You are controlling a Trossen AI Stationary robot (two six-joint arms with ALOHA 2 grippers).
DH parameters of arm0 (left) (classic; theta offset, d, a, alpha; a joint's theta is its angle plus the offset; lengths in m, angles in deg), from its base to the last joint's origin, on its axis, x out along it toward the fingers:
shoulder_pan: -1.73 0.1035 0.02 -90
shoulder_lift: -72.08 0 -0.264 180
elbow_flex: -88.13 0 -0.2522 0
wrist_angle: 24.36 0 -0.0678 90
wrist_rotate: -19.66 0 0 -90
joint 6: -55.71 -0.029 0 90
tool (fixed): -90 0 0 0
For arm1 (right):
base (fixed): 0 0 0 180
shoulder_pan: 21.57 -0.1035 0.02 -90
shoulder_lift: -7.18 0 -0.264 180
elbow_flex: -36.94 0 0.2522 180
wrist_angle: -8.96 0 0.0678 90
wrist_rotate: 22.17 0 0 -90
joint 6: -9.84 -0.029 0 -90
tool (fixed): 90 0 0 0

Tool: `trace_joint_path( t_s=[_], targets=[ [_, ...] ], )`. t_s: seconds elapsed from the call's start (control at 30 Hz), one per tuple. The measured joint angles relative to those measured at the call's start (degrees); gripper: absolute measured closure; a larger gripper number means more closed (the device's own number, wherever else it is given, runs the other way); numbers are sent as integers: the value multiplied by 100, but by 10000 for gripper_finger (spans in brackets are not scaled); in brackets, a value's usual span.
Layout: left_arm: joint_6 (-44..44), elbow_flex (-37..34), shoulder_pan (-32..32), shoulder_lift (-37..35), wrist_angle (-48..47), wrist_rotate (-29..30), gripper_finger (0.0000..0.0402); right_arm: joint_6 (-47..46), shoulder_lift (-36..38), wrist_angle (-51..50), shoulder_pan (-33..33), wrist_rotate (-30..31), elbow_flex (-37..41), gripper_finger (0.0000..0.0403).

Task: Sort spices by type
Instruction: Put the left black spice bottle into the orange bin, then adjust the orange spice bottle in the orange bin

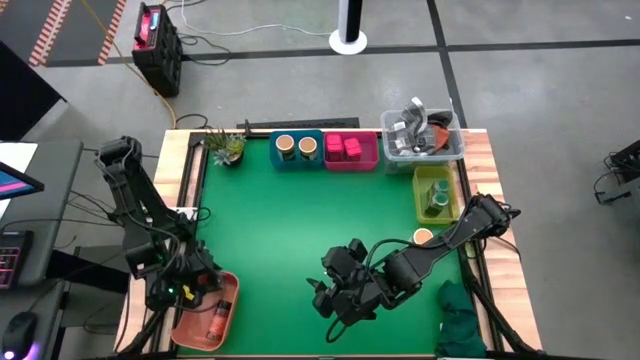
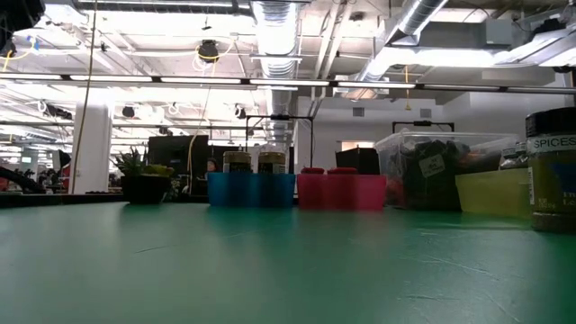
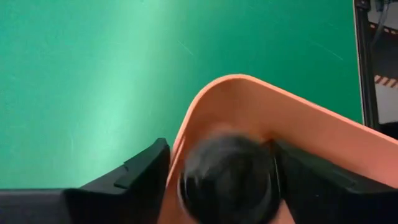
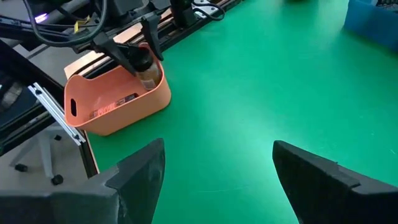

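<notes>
Dark-lidded jar [image 3: 227, 177]: blurred in left wrist view, lower part cut off by edge, label unreadable. Orange bin [image 3: 298, 124]: cropped at the edge. Left claw [image 1: 196, 290]: mostly hidden under arm and cables in high view. Spice jar [image 2: 551, 171]: cut off at low view's edge, small print illegible. Contents of clear tub [image 1: 420, 130]: jumbled, indistinguishable. Tan-topped jar [image 1: 423, 237]: partly covered by right arm.
</notes>
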State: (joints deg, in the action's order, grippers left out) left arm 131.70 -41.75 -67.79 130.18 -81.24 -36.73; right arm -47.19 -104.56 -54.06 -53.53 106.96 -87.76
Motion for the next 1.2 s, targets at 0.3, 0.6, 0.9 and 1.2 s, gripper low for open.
trace_joint_path(
  t_s=[0.3, 0.6, 0.9, 1.2],
  targets=[
    [-214, 527, -2, -38, -317, -486, 105, 181, 0, -2, 33, -9, 0, 82],
    [-1276, 1324, 75, -36, -837, -870, 105, 307, -2, -4, 144, -37, 0, 82],
    [-3174, 2376, 367, 882, -833, -2512, 104, -12, -4, -46, 408, -660, 0, 82],
    [-5303, 3051, 592, 2325, -952, -3184, 104, -15, -4, 5, 485, -660, 0, 82]
  ],
)
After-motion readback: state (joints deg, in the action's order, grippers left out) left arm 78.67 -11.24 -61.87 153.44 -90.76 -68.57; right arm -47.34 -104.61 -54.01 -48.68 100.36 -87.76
